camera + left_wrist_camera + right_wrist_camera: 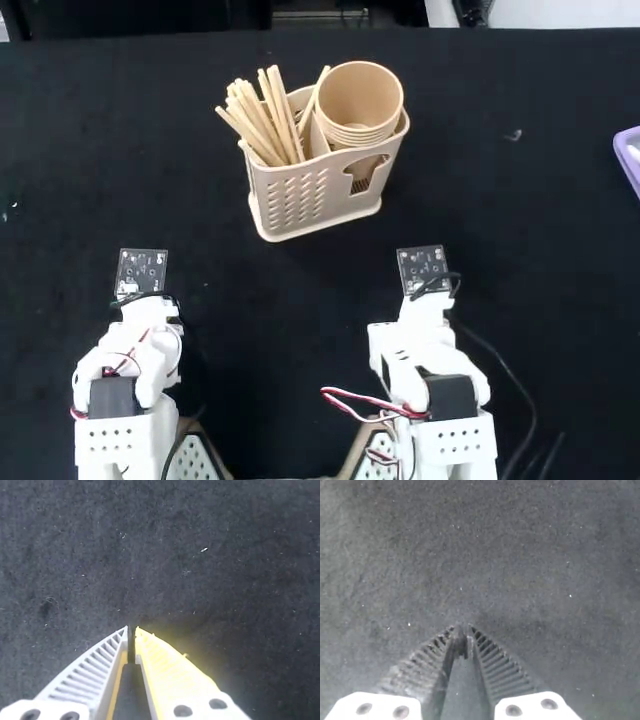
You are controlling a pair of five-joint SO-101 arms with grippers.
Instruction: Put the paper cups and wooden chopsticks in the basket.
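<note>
With the paper cups [358,100] and wooden chopsticks [262,125] standing in the basket [300,200] at upper centre of the high view, the task looks finished, and the left gripper [131,630] and right gripper [462,630], both closed on nothing, seem to need no further move.

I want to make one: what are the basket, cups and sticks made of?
Beige slotted basket: probably matte moulded plastic, from its even slots. Stacked tan cups: likely paper, thin rims. Pale straight chopsticks: apparently bare wood, dull, unpainted.
</note>
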